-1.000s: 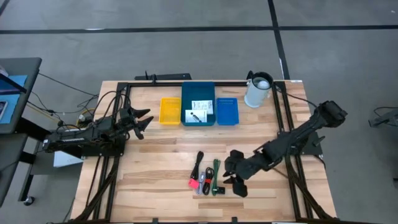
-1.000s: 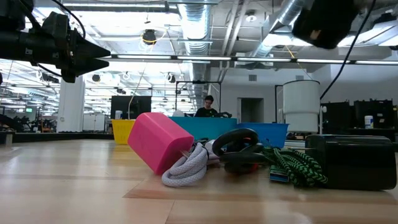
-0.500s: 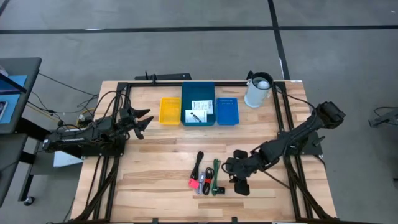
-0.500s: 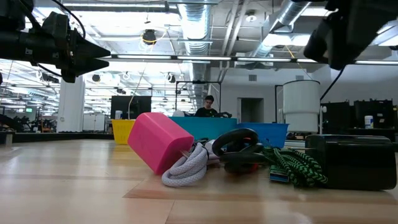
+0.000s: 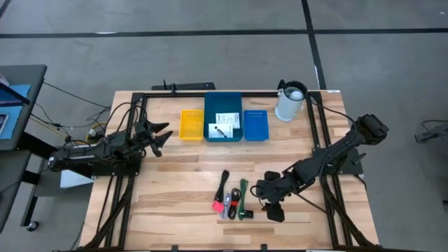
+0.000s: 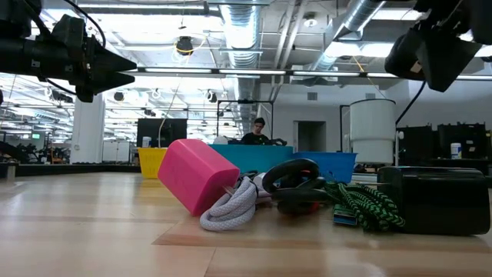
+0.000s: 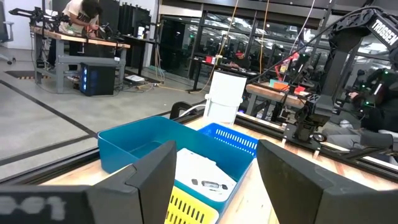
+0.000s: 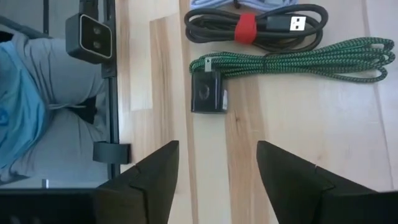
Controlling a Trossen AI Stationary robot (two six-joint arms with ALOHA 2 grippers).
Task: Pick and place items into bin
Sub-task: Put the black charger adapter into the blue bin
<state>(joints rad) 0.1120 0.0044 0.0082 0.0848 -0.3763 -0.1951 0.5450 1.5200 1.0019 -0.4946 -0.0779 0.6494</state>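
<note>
From above, the right gripper [image 5: 269, 199] hovers at the lower centre of the wooden desk [image 5: 175, 168], fingers spread and empty, just right of the cable cluster. The left gripper [image 5: 159, 135] waits at middle left, also spread wide with nothing in it.

The right wrist view gives what the overhead blurs: a green braided cable [image 8: 298, 60] folded in a long loop, a small square black charger block [image 8: 208, 93] beside it, and a glossy black USB cable [image 8: 255, 28] cinched by a red strap.

The low view shows a blocky pink piece [image 6: 196, 173] with matte sides, tilted against a coiled grey-white cord [image 6: 234, 208].

The left wrist view looks into the blue plastic bin [image 7: 143, 140], with a white card [image 7: 202, 174] printed in black inside, a yellow slotted tray [image 7: 189, 208] and a blue slotted tray [image 7: 236, 137] on either side.
</note>
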